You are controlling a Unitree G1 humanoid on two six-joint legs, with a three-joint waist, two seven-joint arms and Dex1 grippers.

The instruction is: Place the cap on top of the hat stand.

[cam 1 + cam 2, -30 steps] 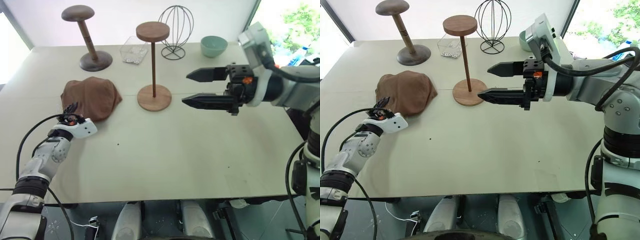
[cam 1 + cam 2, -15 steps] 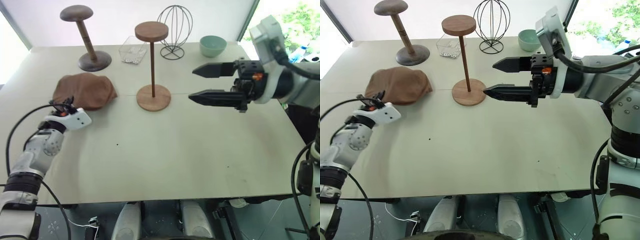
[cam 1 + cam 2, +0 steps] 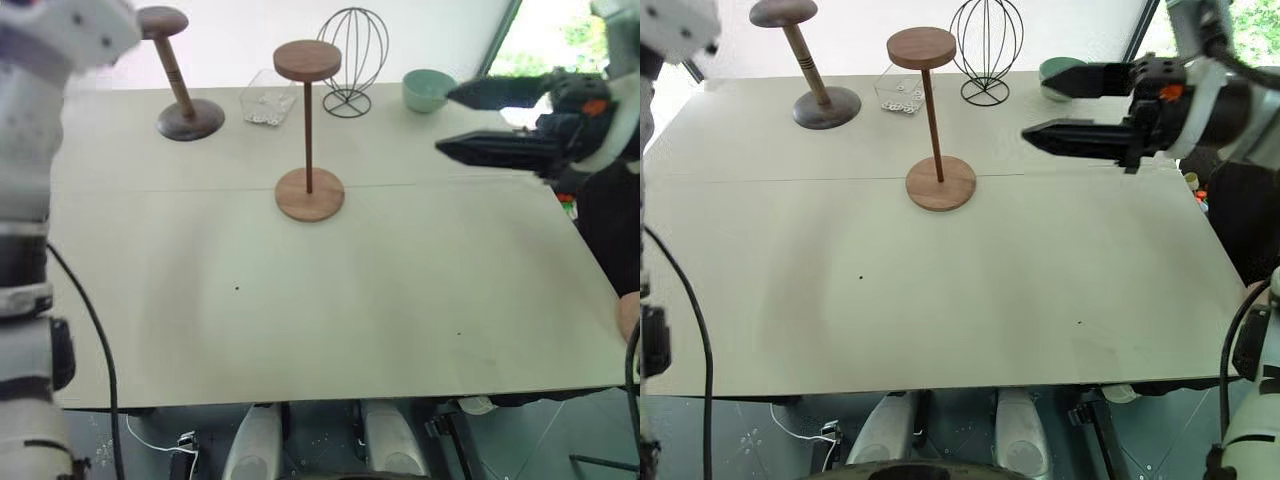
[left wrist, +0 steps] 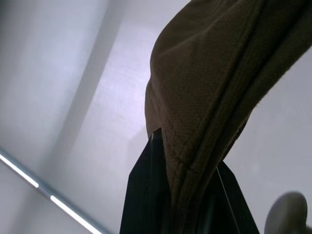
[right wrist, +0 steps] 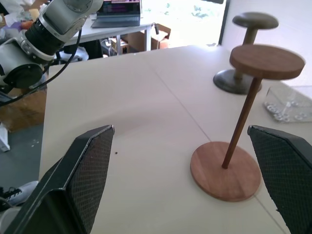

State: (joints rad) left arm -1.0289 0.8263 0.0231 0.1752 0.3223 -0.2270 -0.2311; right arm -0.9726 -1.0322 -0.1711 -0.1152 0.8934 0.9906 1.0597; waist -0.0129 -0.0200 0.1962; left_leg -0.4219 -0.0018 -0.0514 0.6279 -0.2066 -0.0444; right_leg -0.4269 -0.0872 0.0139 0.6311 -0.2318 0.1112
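In the left wrist view the brown cap (image 4: 209, 73) hangs floppy in the air, its edge pinched in my left gripper (image 4: 190, 151), which is shut on it. My left arm is raised high at the left of the eye views, and its hand and the cap pass out of their top edge. The hat stand (image 3: 307, 120), reddish-brown with a thin pole and a bare flat top disc (image 5: 266, 61), stands mid-table. To the right of the stand my right gripper (image 3: 1040, 108) hovers open, pointing toward it, with nothing between its jaws.
Along the table's back edge stand a darker hat stand with a thick pole (image 3: 180, 90), a clear plastic container (image 3: 268, 100), a black wire globe stand (image 3: 352, 55) and a green bowl (image 3: 428, 90). The beige table (image 3: 320, 320) lies bare in front.
My left arm has swung sharply upward, lifting the cap off the table and out of the eye views. My right gripper has drifted right and slightly up, still open.
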